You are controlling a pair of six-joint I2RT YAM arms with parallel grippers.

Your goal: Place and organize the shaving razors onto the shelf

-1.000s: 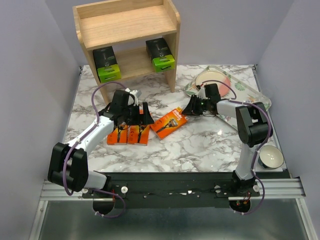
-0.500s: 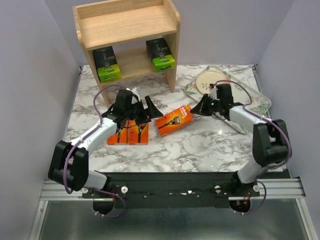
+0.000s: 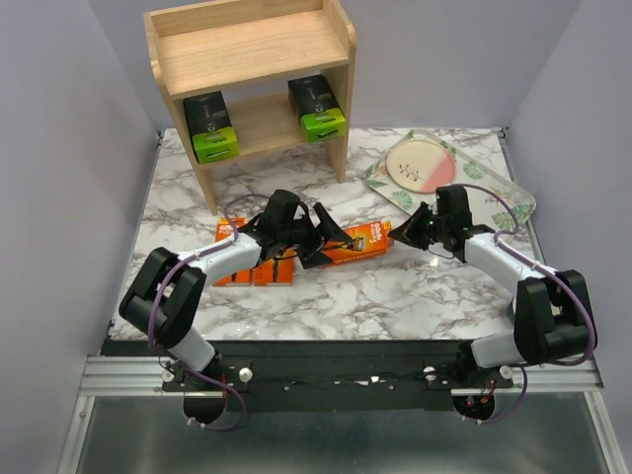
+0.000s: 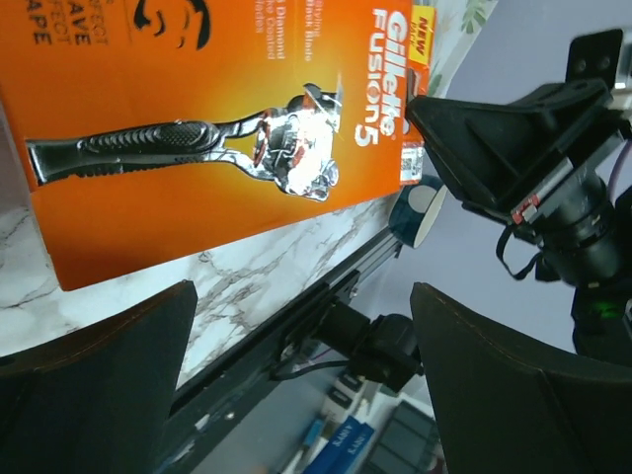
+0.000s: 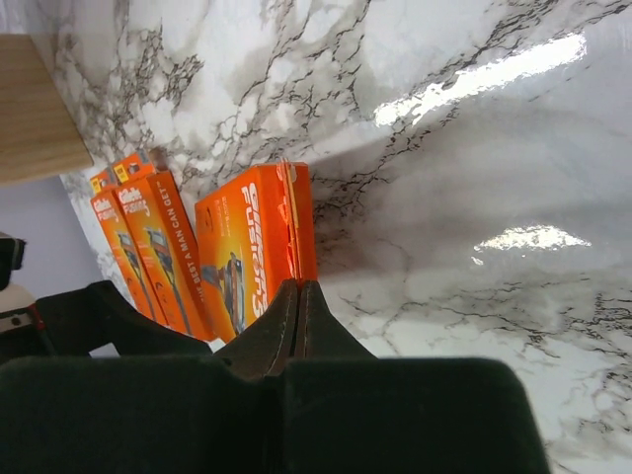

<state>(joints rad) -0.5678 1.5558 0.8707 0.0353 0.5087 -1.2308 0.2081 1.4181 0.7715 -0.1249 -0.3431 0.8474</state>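
Note:
The wooden shelf [image 3: 252, 49] stands at the back left, with two dark razor packs with green ends [image 3: 211, 128] [image 3: 317, 110] on its lower tier. Two orange razor packs [image 3: 259, 269] lie side by side under my left arm; they also show in the right wrist view [image 5: 148, 242]. A third orange pack [image 3: 363, 240] lies between the grippers and shows in both wrist views [image 4: 217, 128] [image 5: 252, 257]. My left gripper [image 3: 331, 242] [image 4: 301, 296] is open over its left part. My right gripper [image 3: 399, 232] [image 5: 297, 288] is shut, its tip against the pack's right end.
A floral tray [image 3: 506, 190] with a pink plate [image 3: 423, 163] lies at the back right, just behind my right arm. A small bowl [image 4: 423, 202] shows near the table's front right edge. The shelf's leg [image 5: 39, 109] stands beyond the orange packs.
My left gripper has moved right, from over the two side-by-side packs to the single pack. My right gripper has shifted right and swung round; the single pack has slid a little right.

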